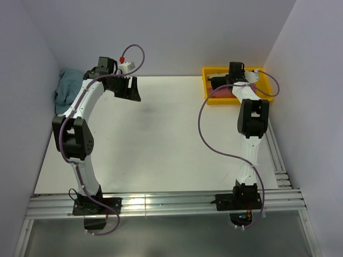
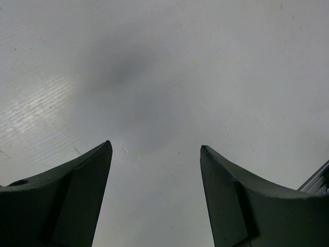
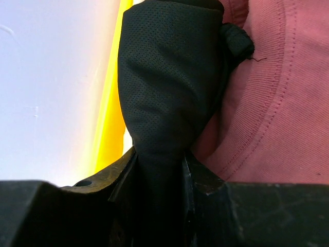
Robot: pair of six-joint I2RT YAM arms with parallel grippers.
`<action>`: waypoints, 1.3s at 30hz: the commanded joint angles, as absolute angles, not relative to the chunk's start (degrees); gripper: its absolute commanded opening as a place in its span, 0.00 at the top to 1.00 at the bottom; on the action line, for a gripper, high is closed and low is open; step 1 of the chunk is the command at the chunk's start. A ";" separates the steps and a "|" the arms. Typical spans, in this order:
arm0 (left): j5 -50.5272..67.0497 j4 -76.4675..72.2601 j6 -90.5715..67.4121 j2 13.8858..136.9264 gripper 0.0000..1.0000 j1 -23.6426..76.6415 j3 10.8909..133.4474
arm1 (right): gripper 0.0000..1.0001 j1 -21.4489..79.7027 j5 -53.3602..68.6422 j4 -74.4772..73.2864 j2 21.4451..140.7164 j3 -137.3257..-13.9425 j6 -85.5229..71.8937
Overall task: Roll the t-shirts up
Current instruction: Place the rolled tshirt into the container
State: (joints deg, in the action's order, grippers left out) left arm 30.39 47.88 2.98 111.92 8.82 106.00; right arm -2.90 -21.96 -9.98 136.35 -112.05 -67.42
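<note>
Half hidden behind the left arm at the far left corner, a crumpled dusty-blue cloth t-shirt [image 1: 67,91]; mostly covered from above by the right wrist, the contents of the yellow plastic bin [image 1: 265,97] at the far right corner. Left arm bent up and reaching far, left claw [image 2: 154,146] released, jaws spread wide above bare white tabletop [image 1: 171,139]. Right arm stretched into the bin, right claw [image 3: 159,154] clenched on a bunched black fine-mesh t-shirt [image 3: 169,77], cut off at the frame top, lying against a pink cloth t-shirt [image 3: 277,103] with ribbed collar.
</note>
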 commanded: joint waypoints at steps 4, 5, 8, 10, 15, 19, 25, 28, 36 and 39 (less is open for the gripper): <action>32.96 47.11 4.31 111.71 0.26 8.70 108.63 | 0.76 -3.43 -22.24 -4.74 136.67 -111.36 -69.52; 33.22 47.11 4.31 111.62 0.26 8.70 108.63 | 0.70 -3.43 -21.89 -5.09 136.58 -111.71 -69.52; 33.49 47.11 4.31 111.62 0.26 8.70 108.98 | 0.54 -3.60 -20.40 -7.02 136.32 -113.02 -69.78; 33.57 47.11 4.22 111.71 0.26 8.70 109.33 | 0.46 -3.87 -19.60 -8.26 135.79 -113.55 -69.96; 33.93 47.72 4.13 112.06 0.26 8.70 110.83 | 0.39 -4.39 -16.53 -9.40 134.74 -113.20 -70.75; 33.92 47.64 3.69 112.23 0.26 8.70 111.27 | 0.37 -4.92 -13.98 -9.14 134.03 -112.15 -71.01; 33.75 47.64 2.99 112.94 0.26 8.70 112.06 | 0.33 -6.06 -11.34 -9.66 132.37 -111.53 -71.72; 34.01 47.46 2.46 113.38 0.26 8.70 112.59 | 0.32 -6.41 -10.55 -12.04 132.45 -113.64 -72.24; 34.28 47.20 1.14 114.34 0.26 8.70 113.55 | 0.18 -6.94 -9.75 -19.24 132.98 -119.00 -73.65; 34.36 47.20 0.97 114.61 0.26 8.70 113.64 | 0.17 -7.03 -10.37 -23.10 133.68 -121.99 -73.65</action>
State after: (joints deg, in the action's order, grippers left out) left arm 32.49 47.88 1.69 114.50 8.82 111.02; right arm -6.37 -9.56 -18.09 136.11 -117.27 -73.01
